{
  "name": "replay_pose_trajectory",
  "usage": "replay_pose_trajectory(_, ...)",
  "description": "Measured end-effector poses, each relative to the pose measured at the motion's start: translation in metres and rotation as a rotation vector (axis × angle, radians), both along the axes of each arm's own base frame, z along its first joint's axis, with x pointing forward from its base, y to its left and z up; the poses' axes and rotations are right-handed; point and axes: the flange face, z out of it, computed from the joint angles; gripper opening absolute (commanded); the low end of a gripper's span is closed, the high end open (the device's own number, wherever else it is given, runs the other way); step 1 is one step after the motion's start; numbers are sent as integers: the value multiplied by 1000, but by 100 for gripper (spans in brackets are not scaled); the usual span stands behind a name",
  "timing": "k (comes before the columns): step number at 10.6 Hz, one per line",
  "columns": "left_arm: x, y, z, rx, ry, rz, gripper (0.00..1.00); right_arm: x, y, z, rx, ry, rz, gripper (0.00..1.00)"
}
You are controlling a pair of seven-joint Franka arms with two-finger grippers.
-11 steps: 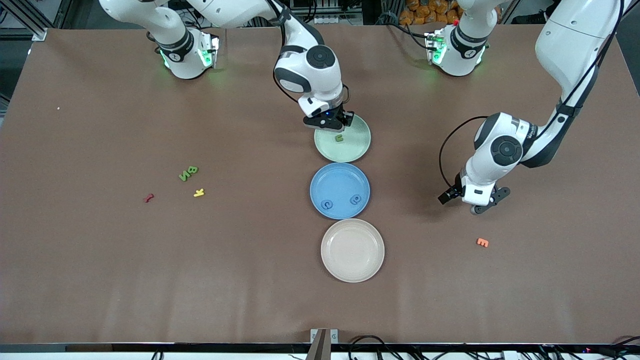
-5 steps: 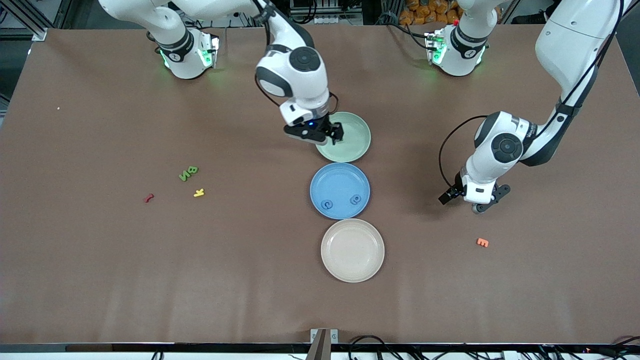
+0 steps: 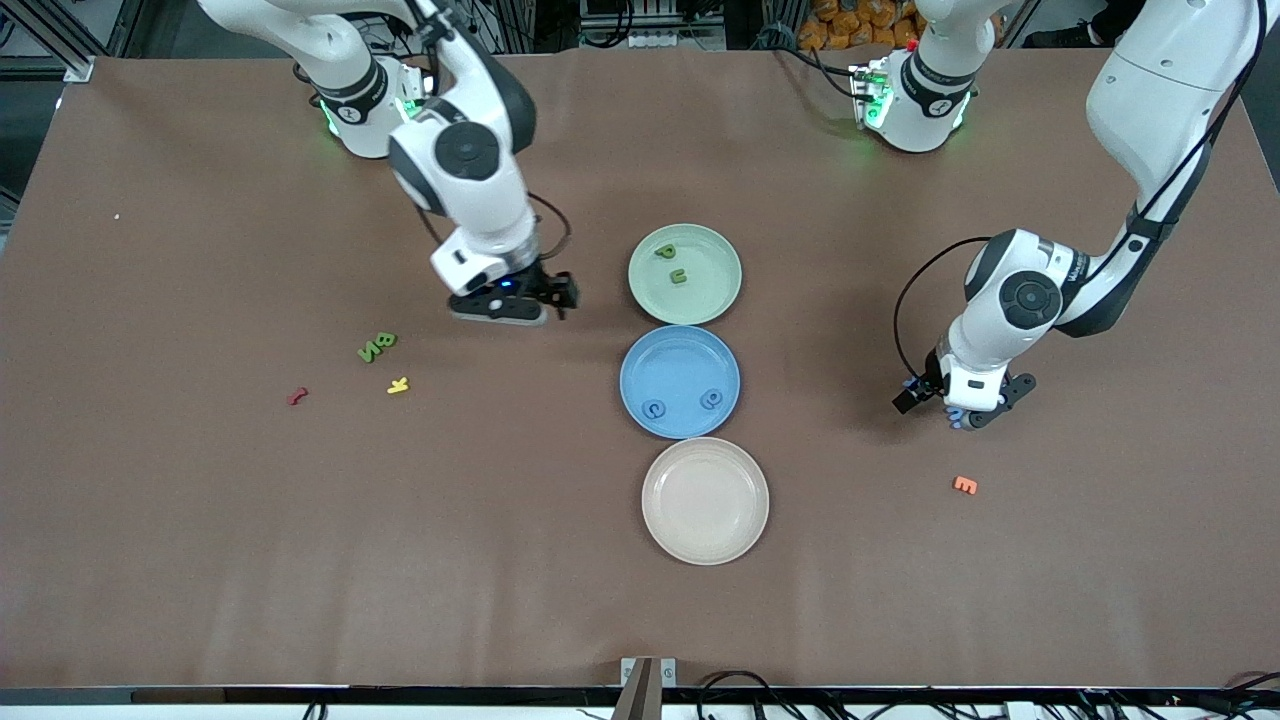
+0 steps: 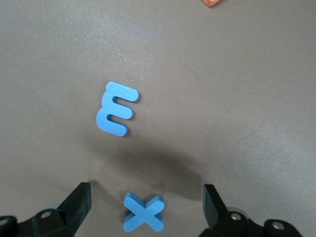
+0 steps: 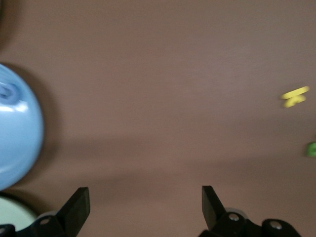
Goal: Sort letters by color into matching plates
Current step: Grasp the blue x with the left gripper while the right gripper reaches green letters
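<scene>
The mint green plate (image 3: 712,296) holds two green letters (image 3: 665,251) (image 3: 678,276). Nearer the camera, the blue plate (image 3: 680,352) holds two blue letters (image 3: 654,409) (image 3: 711,399). My right gripper (image 3: 512,301) (image 5: 144,197) hangs open and empty over bare table, between the green plate and the loose green letters (image 3: 377,346). My left gripper (image 3: 958,404) (image 4: 145,197) is open low over the table toward the left arm's end. A blue X (image 4: 143,218) lies flat between its fingers, untouched. A blue m (image 4: 116,109) lies beside the X.
A beige plate (image 3: 705,548) sits nearest the camera in the row of plates. A yellow letter (image 3: 398,385) and a red letter (image 3: 296,396) lie near the green ones. An orange letter (image 3: 964,485) lies nearer the camera than my left gripper.
My right gripper opened and left a second green letter in the green plate. It then swung away toward the right arm's end. My left gripper shifted slightly over the blue letters.
</scene>
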Motion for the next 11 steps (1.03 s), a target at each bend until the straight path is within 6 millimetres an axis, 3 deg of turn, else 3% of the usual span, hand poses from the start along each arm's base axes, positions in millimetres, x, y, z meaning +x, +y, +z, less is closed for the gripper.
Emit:
replay_pose_trajectory(4, -3, -7, -2, -4, 6, 45, 100, 23, -135, -13, -90, 97, 278, 100)
replay_pose_trajectory(5, -5, -9, -3, -4, 9, 49, 100, 29, -161, -16, -92, 111, 322, 100)
replay_pose_trajectory(9, -10, -7, -8, -4, 22, 54, 100, 40, -207, -25, -89, 119, 517, 95)
replay_pose_trajectory(10, -10, -7, -8, -4, 22, 55, 87, 42, -221, -33, -84, 112, 533, 94)
replay_pose_trajectory(11, -10, -7, -8, -4, 23, 55, 28, 44, -236, -43, -79, 115, 528, 90)
